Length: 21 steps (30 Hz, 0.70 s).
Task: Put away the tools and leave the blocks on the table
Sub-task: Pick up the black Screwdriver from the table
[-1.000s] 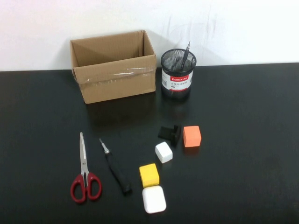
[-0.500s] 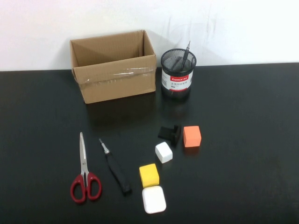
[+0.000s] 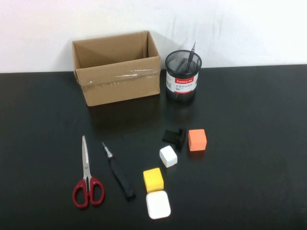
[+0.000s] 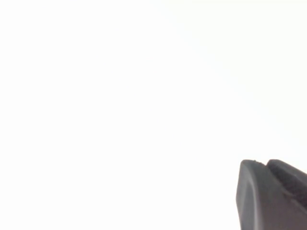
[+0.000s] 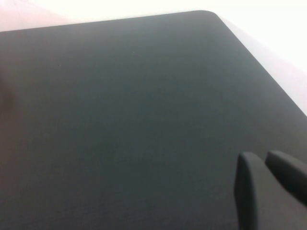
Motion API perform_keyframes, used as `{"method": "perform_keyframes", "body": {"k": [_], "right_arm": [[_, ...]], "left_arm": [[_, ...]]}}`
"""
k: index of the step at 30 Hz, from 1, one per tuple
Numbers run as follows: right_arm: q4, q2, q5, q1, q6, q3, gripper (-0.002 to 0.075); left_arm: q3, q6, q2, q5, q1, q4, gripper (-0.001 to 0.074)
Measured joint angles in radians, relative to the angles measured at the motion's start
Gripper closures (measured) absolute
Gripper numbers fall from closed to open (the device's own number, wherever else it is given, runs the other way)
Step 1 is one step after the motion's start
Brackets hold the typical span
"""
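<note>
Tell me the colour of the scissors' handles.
Red, seen best in the high view: the scissors lie on the table. Neither gripper is near them.

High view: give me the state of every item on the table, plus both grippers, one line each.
scissors: closed, flat on the table
screwdriver: lying flat beside the scissors
pen-like driver: standing in the mesh cup
cardboard box: open on top
black clip: beside the orange cube
small white cube: on table
yellow cube: touching the flat white block
left gripper: off the table view
right gripper: above bare table
</note>
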Motion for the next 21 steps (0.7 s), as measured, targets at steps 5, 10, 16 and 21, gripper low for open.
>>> {"method": "perform_keyframes", "body": {"k": [5, 10, 16, 21], "right_arm": [[0.000, 0.000, 0.000, 0.000, 0.000, 0.000, 0.0734], [0.000, 0.000, 0.000, 0.000, 0.000, 0.000, 0.0734], [0.000, 0.000, 0.002, 0.000, 0.000, 0.000, 0.0733], [0.000, 0.000, 0.002, 0.000, 0.000, 0.000, 0.0734]], "left_arm": [[-0.053, -0.032, 0.096, 0.107, 0.000, 0.000, 0.0735], [-0.059, -0.062, 0.166, 0.275, 0.000, 0.000, 0.0735], [-0.162, -0.100, 0.404, 0.667, 0.000, -0.002, 0.0735], [-0.298, -0.083, 0.629, 0.955, 0.000, -0.057, 0.0735]]}}
